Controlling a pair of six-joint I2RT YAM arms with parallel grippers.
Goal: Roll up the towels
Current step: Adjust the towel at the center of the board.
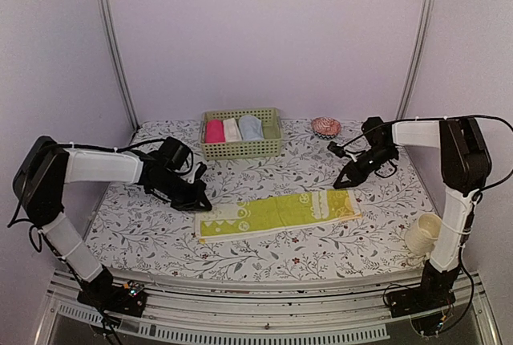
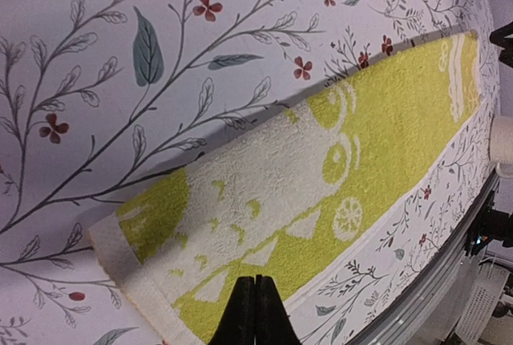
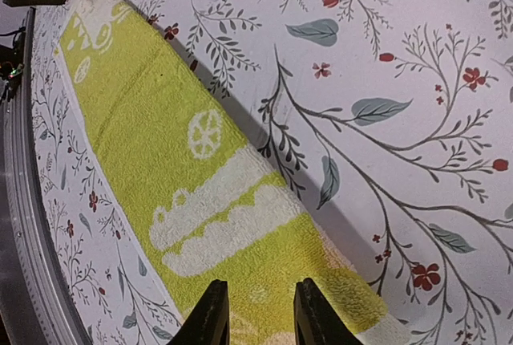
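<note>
Yellow-green towel (image 1: 276, 213) flat, light blue towel (image 1: 251, 127) in basket (image 1: 240, 150)

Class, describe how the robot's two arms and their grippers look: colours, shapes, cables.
The left arm and right arm each have white tubular links between black joints, with black cables trailing alongside. The left gripper and right gripper have black, tapering fingers.

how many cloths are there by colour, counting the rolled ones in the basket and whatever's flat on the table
pink rolled cloth, in the green slatted plastic basket: 1
cream-white rolled cloth, in the basket: 1
light blue rolled cloth, in the basket: 1
yellow-green printed towel, flat on the table: 1
total: 4
</note>
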